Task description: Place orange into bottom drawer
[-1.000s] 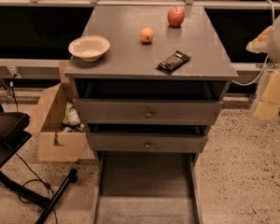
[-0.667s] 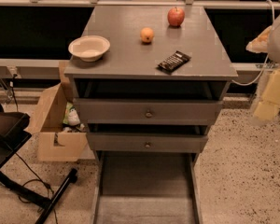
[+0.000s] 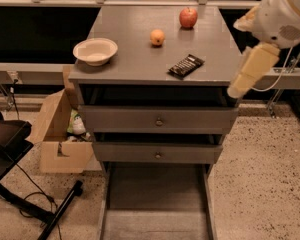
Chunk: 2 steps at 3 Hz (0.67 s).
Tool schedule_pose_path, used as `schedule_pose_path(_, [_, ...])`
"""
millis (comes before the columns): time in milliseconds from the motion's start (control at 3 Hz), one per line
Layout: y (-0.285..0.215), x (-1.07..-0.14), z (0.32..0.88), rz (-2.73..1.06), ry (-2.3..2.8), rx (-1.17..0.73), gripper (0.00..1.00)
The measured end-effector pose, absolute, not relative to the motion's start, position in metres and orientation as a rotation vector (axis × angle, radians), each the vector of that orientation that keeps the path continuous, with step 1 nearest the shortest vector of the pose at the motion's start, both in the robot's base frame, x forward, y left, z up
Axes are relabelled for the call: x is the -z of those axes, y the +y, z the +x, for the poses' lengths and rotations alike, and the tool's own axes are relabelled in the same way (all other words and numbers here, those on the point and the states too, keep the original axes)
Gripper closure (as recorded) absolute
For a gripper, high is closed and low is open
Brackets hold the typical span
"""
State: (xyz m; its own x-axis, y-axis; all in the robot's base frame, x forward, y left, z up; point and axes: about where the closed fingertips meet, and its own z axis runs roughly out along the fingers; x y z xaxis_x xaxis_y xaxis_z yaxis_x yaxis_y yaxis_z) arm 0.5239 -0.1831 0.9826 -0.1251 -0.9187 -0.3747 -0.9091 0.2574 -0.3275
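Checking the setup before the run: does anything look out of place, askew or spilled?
Nothing spilled or damaged. The bottom drawer is pulled out, the orange sits on the cabinet top, and the dark packet lies at an angle near the front edge. The tool hangs beside the cabinet's right side.

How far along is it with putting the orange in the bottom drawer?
Done: the bottom drawer already stands pulled out. In hand: nothing yet; the hand hangs off the right edge of the cabinet, away from the orange on top. Left: grasp the orange, lower it into the drawer.
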Motion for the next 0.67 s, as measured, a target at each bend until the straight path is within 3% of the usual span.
schedule_pose_path(667, [-0.141,-0.990,0.678,-1.436,1.924,-0.020,0.00])
